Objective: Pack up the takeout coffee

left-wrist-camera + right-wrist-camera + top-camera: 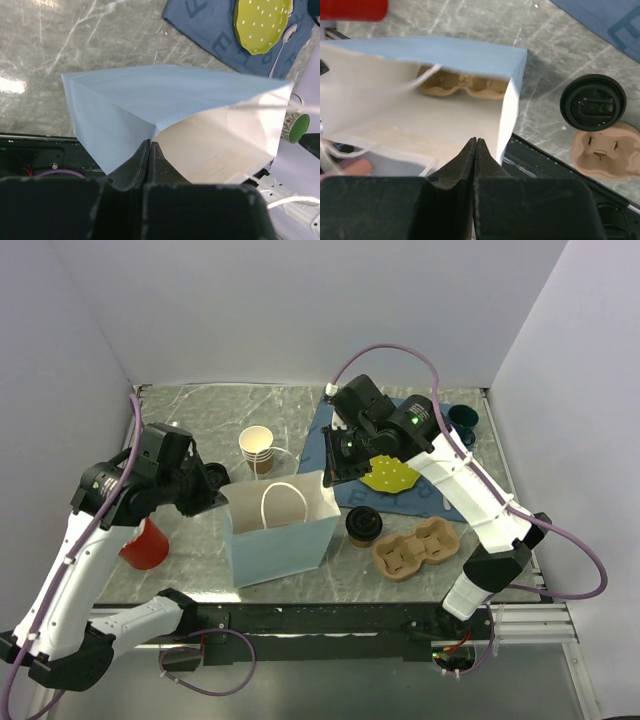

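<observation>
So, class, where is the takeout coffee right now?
In the top view the takeout coffee stands on the table right of centre, between the blue paper bag and the cardboard cup carrier.

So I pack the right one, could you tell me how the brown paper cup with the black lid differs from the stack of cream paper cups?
The brown lidded cup is closed and single; the cream cups are open and nested. The brown lidded cup stands right of the light blue paper bag, the cream cups beyond it. Both stand upright outside it.

Marble table (200, 410), paper bag (285, 535), lidded coffee (362, 525), cup carrier (415, 552), cloth (390, 502), possibly red cup (145, 545)
</observation>
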Robot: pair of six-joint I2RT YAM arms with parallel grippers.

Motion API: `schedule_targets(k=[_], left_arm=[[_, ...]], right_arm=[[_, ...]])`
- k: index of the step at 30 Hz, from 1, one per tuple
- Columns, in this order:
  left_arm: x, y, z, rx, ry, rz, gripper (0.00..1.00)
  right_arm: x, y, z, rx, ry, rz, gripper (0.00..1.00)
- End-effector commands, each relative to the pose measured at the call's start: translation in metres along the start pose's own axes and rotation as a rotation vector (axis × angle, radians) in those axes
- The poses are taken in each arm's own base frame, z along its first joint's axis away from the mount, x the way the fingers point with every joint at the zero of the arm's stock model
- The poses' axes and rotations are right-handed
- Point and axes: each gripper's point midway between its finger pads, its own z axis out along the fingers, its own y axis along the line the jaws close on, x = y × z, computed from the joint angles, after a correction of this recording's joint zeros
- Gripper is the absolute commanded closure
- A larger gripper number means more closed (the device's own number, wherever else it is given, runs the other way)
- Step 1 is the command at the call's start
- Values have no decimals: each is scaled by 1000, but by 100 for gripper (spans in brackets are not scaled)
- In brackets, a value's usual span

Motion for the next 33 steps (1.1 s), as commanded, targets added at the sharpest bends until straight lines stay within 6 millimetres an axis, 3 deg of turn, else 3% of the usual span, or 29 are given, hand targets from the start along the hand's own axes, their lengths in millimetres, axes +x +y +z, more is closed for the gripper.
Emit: schedule_targets(k=[1, 2, 3, 4, 6, 11, 20, 23, 25, 33], left_arm=[[-11, -4, -7, 7, -44, 20, 93], [-10, 3, -2, -26, -43, 16, 81], [-8, 7, 0, -47, -39, 15, 50], [-7, 11, 0, -58, -40, 25, 38], [-8, 17, -1, -69, -59, 46, 27], [-13, 14, -14, -34, -101, 43, 22], [14, 29, -14, -5, -49, -15, 24], [15, 29, -15, 3, -52, -25, 23], [14, 27, -16, 7, -52, -23, 22], [10, 21, -25, 39, -71, -24, 18]], right_arm=[[-3, 7, -23, -35, -56, 6, 100], [-4, 5, -23, -25, -61, 15, 93], [-4, 4, -24, -16, -65, 22, 86], [-3, 2, -24, -9, -63, 24, 83], [-4, 2, -26, -9, -69, 19, 79], [-9, -4, -34, 8, -118, 9, 68], [-18, -28, -36, 59, -193, 46, 44], [-16, -37, -28, 13, -148, 109, 28], [-15, -39, -29, -25, -133, 127, 0], [-28, -50, -47, 3, -258, 42, 0]])
